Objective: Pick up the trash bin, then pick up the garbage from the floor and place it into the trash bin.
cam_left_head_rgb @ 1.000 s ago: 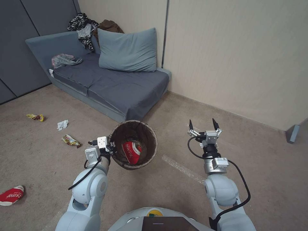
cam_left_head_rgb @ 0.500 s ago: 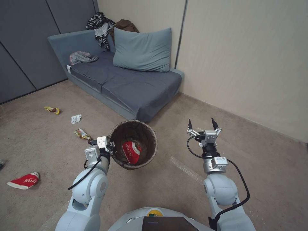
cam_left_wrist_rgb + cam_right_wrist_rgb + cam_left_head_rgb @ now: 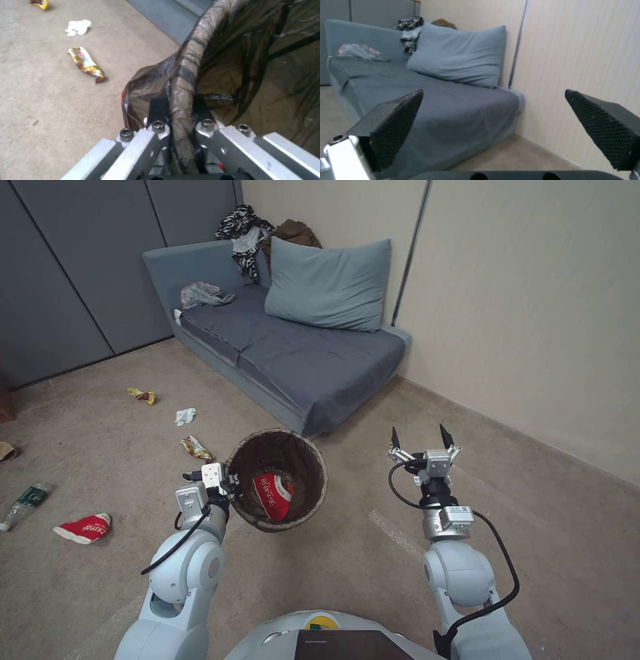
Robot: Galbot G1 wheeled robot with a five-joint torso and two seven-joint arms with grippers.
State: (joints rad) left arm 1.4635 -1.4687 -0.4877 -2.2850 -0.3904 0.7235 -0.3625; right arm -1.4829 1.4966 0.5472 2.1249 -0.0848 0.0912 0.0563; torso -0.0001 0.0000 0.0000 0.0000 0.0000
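The left gripper [image 3: 230, 488] is clamping the left rim of the small round trash bin [image 3: 301, 507] lined with a dark brown translucent bag, holding it above the beige carpet [image 3: 100, 460]; a crushed red-and-white paper cup [image 3: 273, 495] is lying inside. The right gripper [image 3: 422, 437] is hovering beside it, jaws spread and empty. A yellow snack wrapper [image 3: 197, 448], white crumpled tissue [image 3: 185, 415] and what is probably a clear plastic bottle [image 3: 22, 502] are lying on the floor.
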